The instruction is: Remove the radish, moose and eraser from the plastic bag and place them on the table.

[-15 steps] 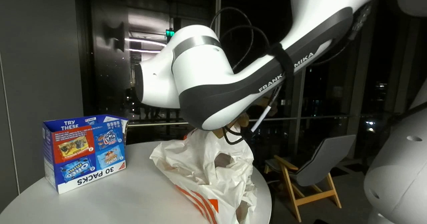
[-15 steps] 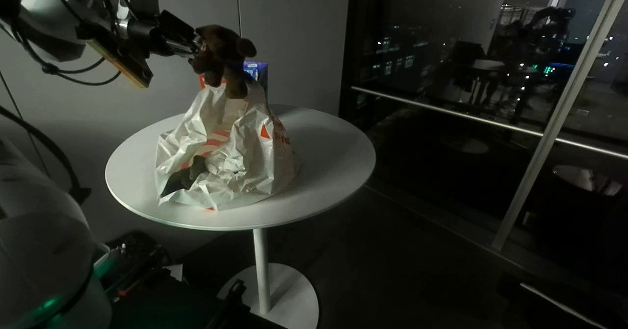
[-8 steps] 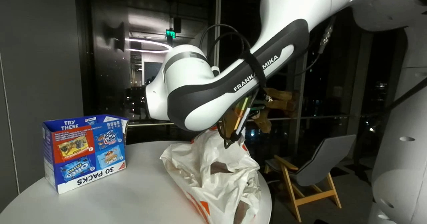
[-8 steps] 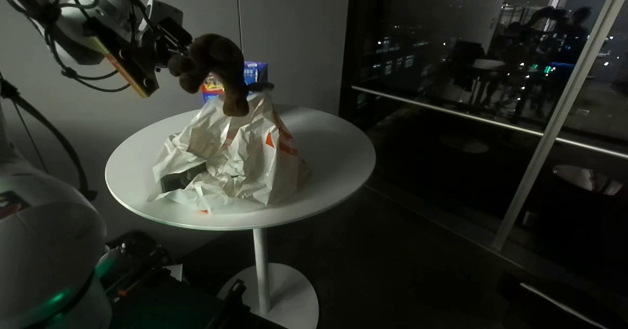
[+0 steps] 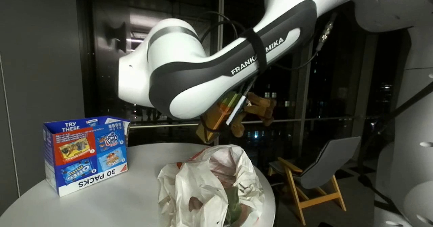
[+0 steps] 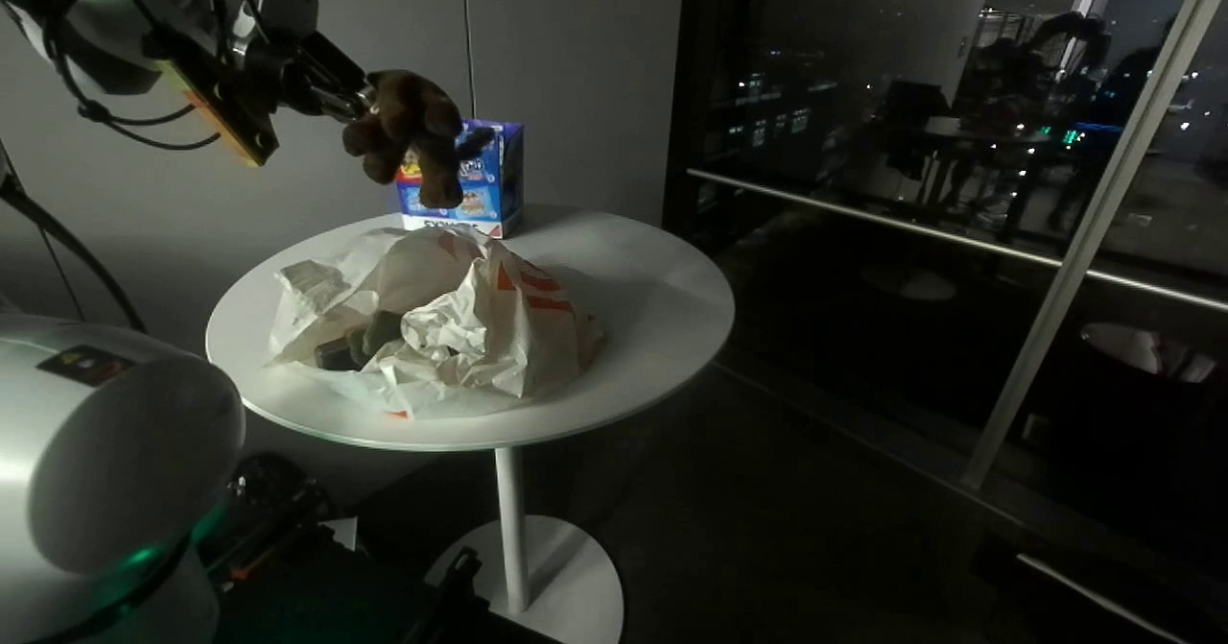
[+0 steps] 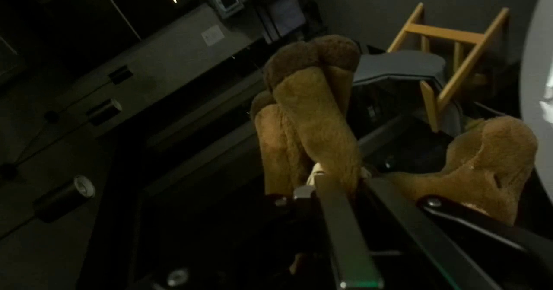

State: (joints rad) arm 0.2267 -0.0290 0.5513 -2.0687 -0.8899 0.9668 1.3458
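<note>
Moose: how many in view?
1 moose: gripped in the hand, clear of the bag. The bag's inside shows only partly, so others may be hidden there.

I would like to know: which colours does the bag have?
The bag is white with orange print, which shows best in an exterior view.

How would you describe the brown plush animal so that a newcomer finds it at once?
Start from the round white table and the crumpled white bag on it. Above the bag, the gripper holds the plush animal in the air. Its brown fur and stubby limbs set it apart from the white bag and the blue printed box.
</note>
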